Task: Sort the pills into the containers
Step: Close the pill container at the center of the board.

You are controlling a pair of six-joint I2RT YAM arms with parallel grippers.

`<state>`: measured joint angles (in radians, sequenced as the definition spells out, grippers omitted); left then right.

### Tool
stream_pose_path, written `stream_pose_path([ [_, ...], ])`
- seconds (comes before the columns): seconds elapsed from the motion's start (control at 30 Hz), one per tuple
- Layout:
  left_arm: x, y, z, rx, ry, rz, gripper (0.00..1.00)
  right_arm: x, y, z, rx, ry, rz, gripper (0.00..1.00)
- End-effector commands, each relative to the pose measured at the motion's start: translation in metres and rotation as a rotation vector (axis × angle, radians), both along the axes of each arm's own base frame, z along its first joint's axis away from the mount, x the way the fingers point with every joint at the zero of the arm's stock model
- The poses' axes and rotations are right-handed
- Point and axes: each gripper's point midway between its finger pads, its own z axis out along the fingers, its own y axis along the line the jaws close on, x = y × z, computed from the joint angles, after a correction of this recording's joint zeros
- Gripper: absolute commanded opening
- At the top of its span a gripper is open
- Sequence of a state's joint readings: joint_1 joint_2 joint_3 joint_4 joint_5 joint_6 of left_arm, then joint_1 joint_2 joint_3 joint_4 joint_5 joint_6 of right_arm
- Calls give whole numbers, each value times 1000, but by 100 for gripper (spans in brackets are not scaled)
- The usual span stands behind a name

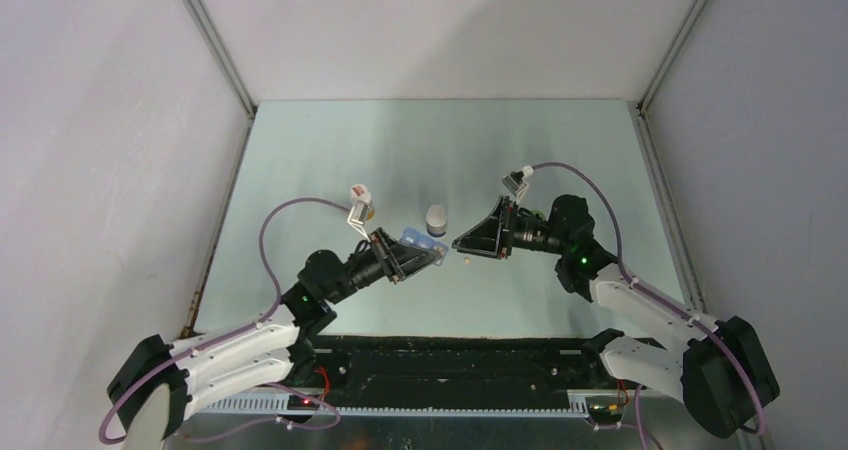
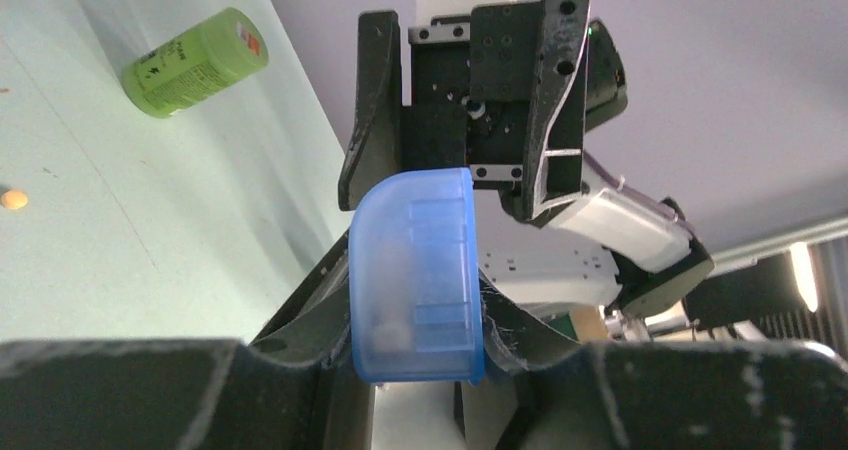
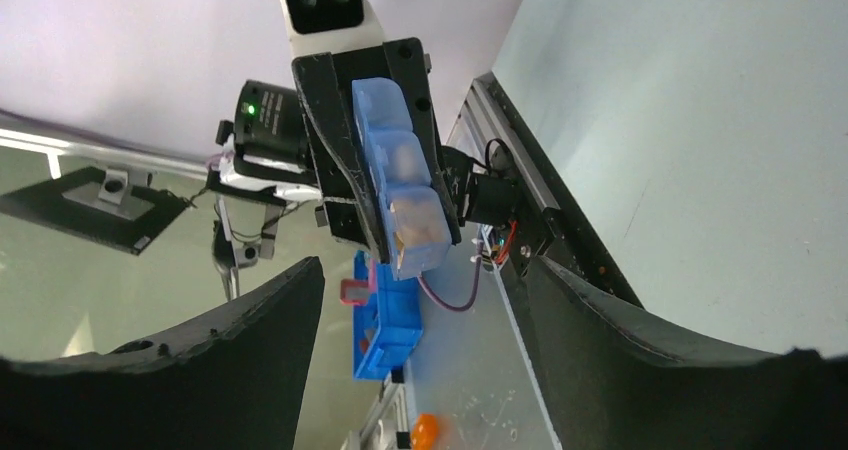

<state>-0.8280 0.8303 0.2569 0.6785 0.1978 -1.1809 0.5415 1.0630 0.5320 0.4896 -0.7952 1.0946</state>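
My left gripper (image 1: 425, 253) is shut on the translucent blue pill box (image 2: 415, 275), gripping its sides and holding it above the table. In the right wrist view its row of containers (image 3: 400, 185) points toward me, and pale yellowish contents show through two of them. My right gripper (image 1: 468, 242) faces the box end-on from close by, open wide with nothing between its fingers (image 3: 250, 360). One small orange pill (image 1: 467, 262) lies on the table below the two grippers; it also shows as pill (image 2: 13, 199) and as a blurred pill (image 3: 425, 430).
A white-capped bottle (image 1: 437, 218) stands just behind the grippers. A green round bottle (image 2: 195, 62) stands upright just behind the right gripper. A blue plastic bin (image 3: 385, 320) sits beyond the table's near rail (image 1: 440, 360). Walls close in the table on three sides.
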Motion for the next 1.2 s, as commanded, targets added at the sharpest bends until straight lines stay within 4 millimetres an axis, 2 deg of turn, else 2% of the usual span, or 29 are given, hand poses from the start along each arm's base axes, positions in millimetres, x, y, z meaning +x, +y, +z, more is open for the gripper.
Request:
stream_pose_path([
  [0.0,-14,-6,30,5,-127,-104,0,-14,3,20,-12,-137,90,77],
  [0.07,-17,-7,33,9,-139,-122,0,-15,5,20,-14,-134,103,73],
  [0.23,-24,-9,39,1,-160,-166,0,-15,10,24,10,-137,114,53],
  [0.37,-28,-11,41,-10,-159,-199,0,-16,14,30,38,-143,126,47],
  [0.47,-29,-13,44,-26,-161,-213,0,-16,16,29,39,-135,133,47],
  [0.73,-31,-13,47,-42,-164,-222,0,-19,19,29,52,-126,164,26],
  [0.83,-29,-11,50,-55,-167,-212,0,-24,21,26,51,-115,195,23],
  [0.97,-32,-10,57,-81,-180,-221,0,-31,23,17,32,-100,231,29],
  [1.07,-34,-10,58,-88,-183,-229,0,-34,24,19,56,-89,247,29],
  [1.17,-35,-10,58,-92,-186,-234,0,-36,24,24,77,-84,265,24],
])
